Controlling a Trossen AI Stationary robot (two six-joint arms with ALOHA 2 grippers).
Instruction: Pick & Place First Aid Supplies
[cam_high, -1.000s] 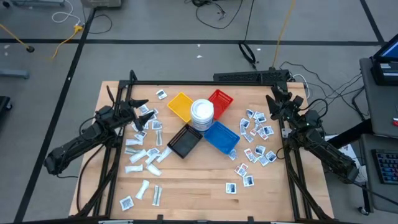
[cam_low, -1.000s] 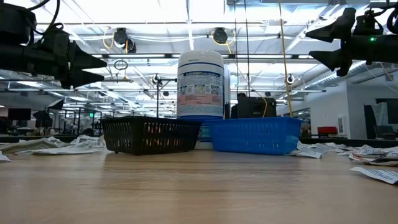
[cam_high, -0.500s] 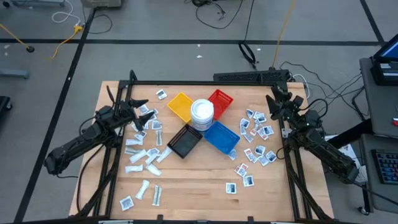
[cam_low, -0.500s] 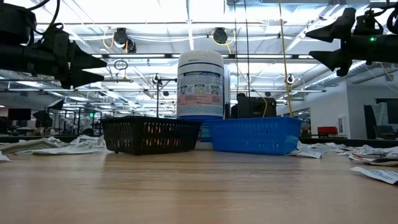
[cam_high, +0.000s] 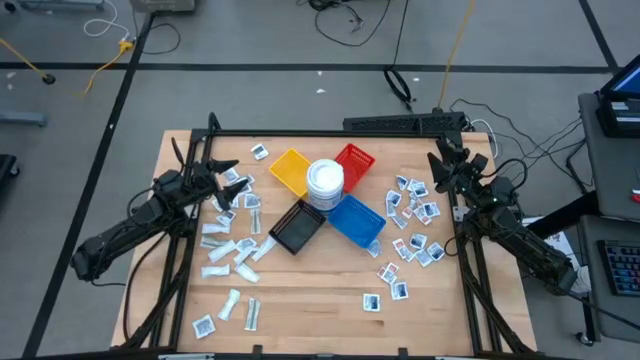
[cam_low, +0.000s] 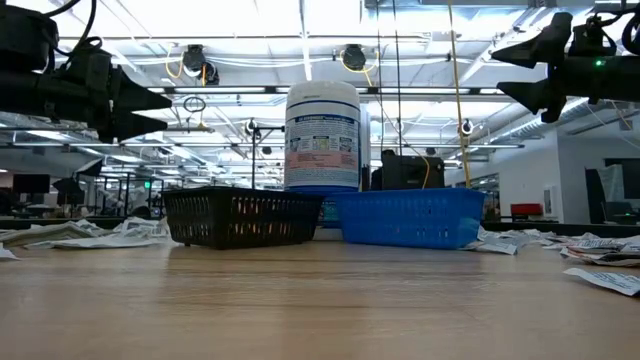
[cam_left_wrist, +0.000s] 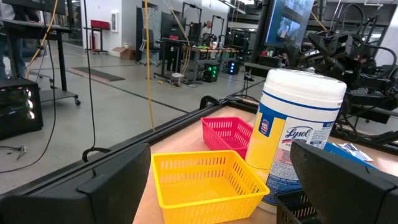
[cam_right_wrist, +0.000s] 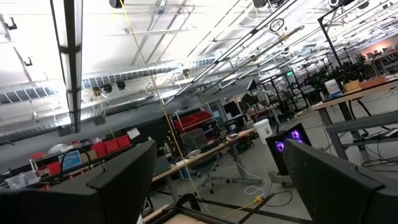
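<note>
The first aid supplies lie loose on the wooden table as small white packets. One scatter (cam_high: 230, 250) is on the left, another (cam_high: 415, 210) on the right, and a few (cam_high: 385, 295) lie near the front. My left gripper (cam_high: 222, 178) hangs open above the left scatter, pointing level toward the yellow tray (cam_left_wrist: 205, 180). My right gripper (cam_high: 440, 168) is open above the table's right edge, tipped upward; its wrist view (cam_right_wrist: 217, 168) shows only the room. Both stand high over the table in the low view, my left gripper (cam_low: 150, 108) and my right gripper (cam_low: 510, 70).
Four trays form a cross at the table's middle: yellow (cam_high: 290, 170), red (cam_high: 355, 162), blue (cam_high: 357, 222) and black (cam_high: 297, 228). A round white lidded tub (cam_high: 325, 183) stands between them. Black frame rails (cam_high: 330, 133) run along the far edge and both sides.
</note>
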